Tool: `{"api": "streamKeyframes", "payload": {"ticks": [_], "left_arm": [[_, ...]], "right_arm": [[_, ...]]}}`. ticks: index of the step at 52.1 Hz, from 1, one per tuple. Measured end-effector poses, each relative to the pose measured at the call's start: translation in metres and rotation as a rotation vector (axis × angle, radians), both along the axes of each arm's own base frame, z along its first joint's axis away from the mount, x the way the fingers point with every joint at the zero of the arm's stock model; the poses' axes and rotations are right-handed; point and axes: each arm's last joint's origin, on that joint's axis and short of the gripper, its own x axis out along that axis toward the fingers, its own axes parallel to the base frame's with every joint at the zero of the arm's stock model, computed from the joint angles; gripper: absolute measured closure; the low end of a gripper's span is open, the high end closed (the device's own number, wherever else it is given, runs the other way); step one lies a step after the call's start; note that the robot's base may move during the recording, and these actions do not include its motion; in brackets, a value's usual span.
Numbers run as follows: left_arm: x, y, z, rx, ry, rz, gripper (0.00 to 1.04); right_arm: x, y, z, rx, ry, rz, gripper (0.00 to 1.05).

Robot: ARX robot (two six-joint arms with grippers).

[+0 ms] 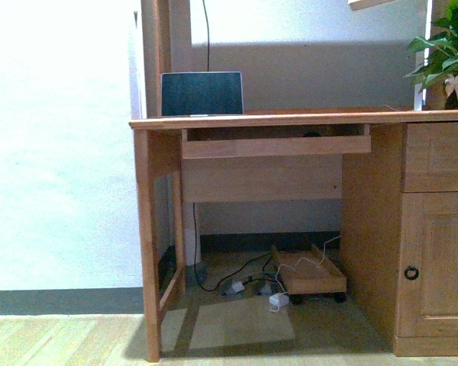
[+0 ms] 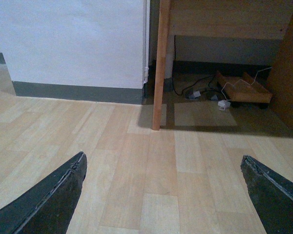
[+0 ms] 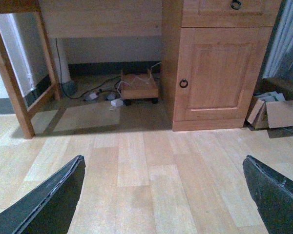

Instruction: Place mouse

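Out on the pale plank floor (image 2: 151, 195), well short of the desk, held the left end effector (image 2: 162, 158) low, dark fingers (image 2: 53, 195) splayed wide with nothing between them. Held the right end effector (image 3: 162, 158) the same way: spread, empty, looking over bare boards toward the cupboard door (image 3: 215, 73). Carried nothing in either.

Made out, from the front view, a small dark shape on the pull-out tray (image 1: 275, 145) just beneath the tabletop (image 1: 290, 119), off to the right of the laptop (image 1: 202, 94) standing open above. Took that shape for the mouse (image 1: 313, 134), though too small and too shadowed to be sure. Found nothing mouse-like among the cables and plugs (image 1: 240, 286) or on the low wheeled stand (image 1: 313, 276) under the desk, nor anywhere on the floor in either wrist view.

Judged the task barely begun: at the approach stage, ahead of any grasp. Reckoned the next move to call for closing on the desk, lifting one arm to tray height and getting a clearer look to confirm the target. Favoured the right arm, as the nearer side to the dark shape. Expected a tight reach afterwards, in under the tabletop's front edge with little room above, then a gentle pinch and a lift clear of the tray. Could not tell from the task words alone the intended resting spot; guessed at the tabletop beside the laptop.
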Motion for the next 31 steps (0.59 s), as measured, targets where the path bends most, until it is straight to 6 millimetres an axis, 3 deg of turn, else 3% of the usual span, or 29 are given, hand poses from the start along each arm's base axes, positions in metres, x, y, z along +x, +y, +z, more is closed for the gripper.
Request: {"api": "streamKeyframes", "payload": {"ticks": [31], "left_arm": [[0.0000, 0.0000, 0.0000, 0.000, 0.000, 0.000, 0.08]], "right_arm": [[0.0000, 0.0000, 0.0000, 0.000, 0.000, 0.000, 0.07]]}}
